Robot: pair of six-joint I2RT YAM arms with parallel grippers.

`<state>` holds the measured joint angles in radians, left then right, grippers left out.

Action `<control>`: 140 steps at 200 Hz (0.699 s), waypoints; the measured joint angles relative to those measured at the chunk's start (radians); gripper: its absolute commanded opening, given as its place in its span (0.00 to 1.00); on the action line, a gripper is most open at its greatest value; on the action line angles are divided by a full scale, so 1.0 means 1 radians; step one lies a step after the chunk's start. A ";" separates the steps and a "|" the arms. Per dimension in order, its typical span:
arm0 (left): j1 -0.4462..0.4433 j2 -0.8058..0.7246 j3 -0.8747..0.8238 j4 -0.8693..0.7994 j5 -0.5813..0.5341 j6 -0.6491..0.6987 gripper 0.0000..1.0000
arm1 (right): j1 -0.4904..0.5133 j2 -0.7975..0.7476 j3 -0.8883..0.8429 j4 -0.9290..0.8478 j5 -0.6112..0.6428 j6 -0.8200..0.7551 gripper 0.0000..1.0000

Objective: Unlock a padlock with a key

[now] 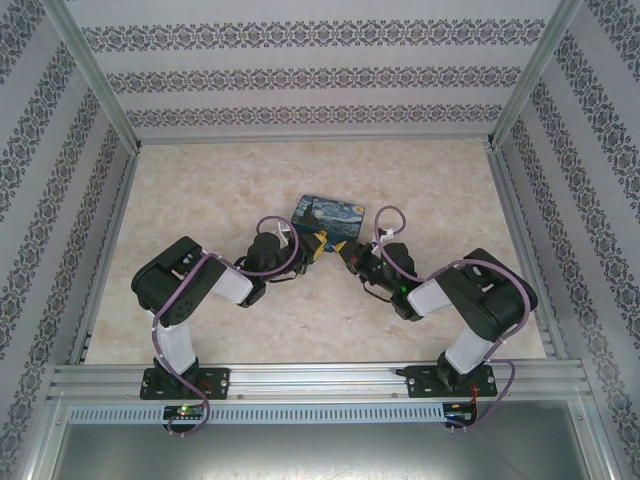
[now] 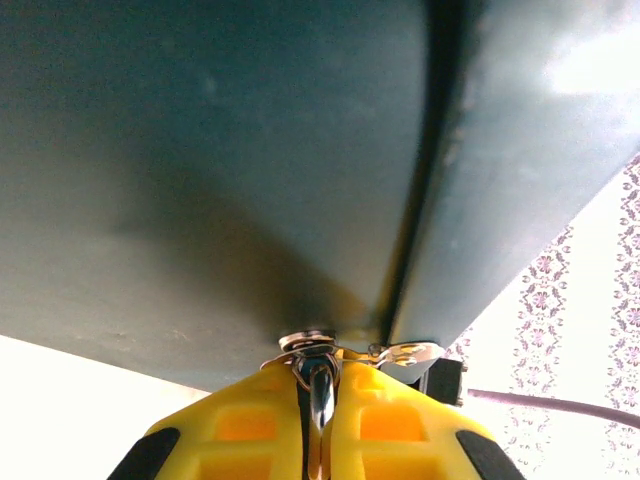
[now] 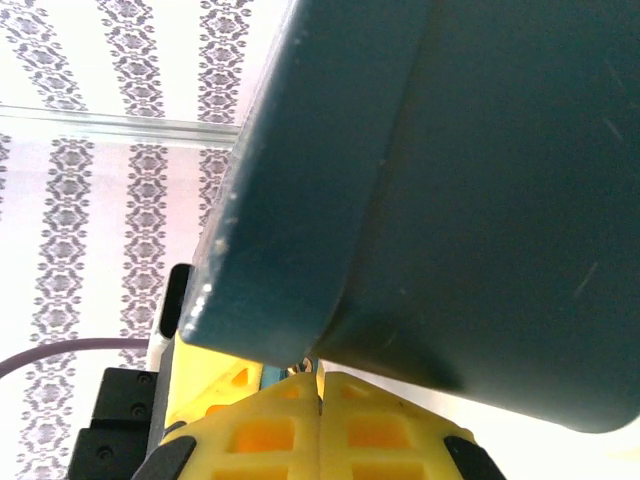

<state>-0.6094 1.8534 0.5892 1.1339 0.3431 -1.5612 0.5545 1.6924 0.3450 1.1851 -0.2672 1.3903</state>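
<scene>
A marbled beige tabletop (image 1: 200, 190) lies evenly and brightly lit, boxed in at nine, twelve and three o'clock by white walls (image 1: 320, 75) papered with bands of grey floral pattern. Aluminium posts (image 1: 92, 75) rise at the far corners. A slotted aluminium rail (image 1: 320, 378) runs along six o'clock.

Black-white arms (image 1: 185, 285), purple cables (image 2: 550, 402), yellow waffle-gridded gripper fingers (image 2: 240, 425).

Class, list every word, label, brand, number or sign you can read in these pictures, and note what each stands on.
None can be read.
The painted tin bears a picture, with no legible lettering.
The wall stripes are ornament, not text.
</scene>
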 measured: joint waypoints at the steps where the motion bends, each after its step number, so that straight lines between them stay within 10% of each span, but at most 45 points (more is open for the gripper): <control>1: 0.000 0.000 0.000 0.000 -0.001 0.000 0.00 | -0.001 0.002 0.000 0.003 -0.002 0.001 0.00; 140: 0.000 0.000 0.004 0.000 0.006 0.009 0.00 | -0.095 0.096 0.011 0.134 -0.195 0.073 0.00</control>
<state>-0.6094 1.8530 0.5934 1.1343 0.3489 -1.5520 0.4599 1.7882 0.3561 1.3193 -0.4625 1.4635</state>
